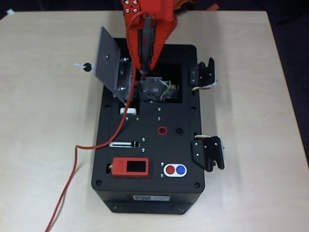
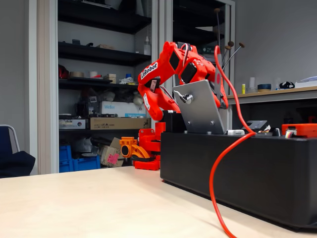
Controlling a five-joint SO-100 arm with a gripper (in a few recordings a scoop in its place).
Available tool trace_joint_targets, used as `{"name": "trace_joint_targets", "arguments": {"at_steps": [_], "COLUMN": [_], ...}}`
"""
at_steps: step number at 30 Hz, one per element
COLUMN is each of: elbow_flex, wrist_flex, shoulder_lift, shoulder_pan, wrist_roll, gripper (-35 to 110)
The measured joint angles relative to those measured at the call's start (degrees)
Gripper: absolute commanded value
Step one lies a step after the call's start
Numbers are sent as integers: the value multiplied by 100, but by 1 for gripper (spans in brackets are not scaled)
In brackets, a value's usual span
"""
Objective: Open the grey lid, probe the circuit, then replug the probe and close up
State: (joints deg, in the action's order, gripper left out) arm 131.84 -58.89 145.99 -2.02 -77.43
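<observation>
With the grey lid (image 1: 108, 60) propped open just left of the fingers, the gripper (image 1: 145, 67) is clenched on the probe (image 1: 146, 46), tip down over the circuit (image 1: 155, 90) just below them: probing underway, next replugging it precisely.

We see a pale wood table (image 1: 38, 96); on it sit the black box (image 1: 147, 193) and trailing red wire (image 1: 63, 193).
</observation>
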Motion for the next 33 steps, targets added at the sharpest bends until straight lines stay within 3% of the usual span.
{"name": "trace_joint_targets", "arguments": {"at_steps": [8, 33], "elbow_flex": [492, 606], "wrist_flex": [624, 606], "shoulder_lift": [26, 167], "shoulder_pan": [-44, 0], "wrist_roll": [9, 9], "gripper": [0, 0]}}
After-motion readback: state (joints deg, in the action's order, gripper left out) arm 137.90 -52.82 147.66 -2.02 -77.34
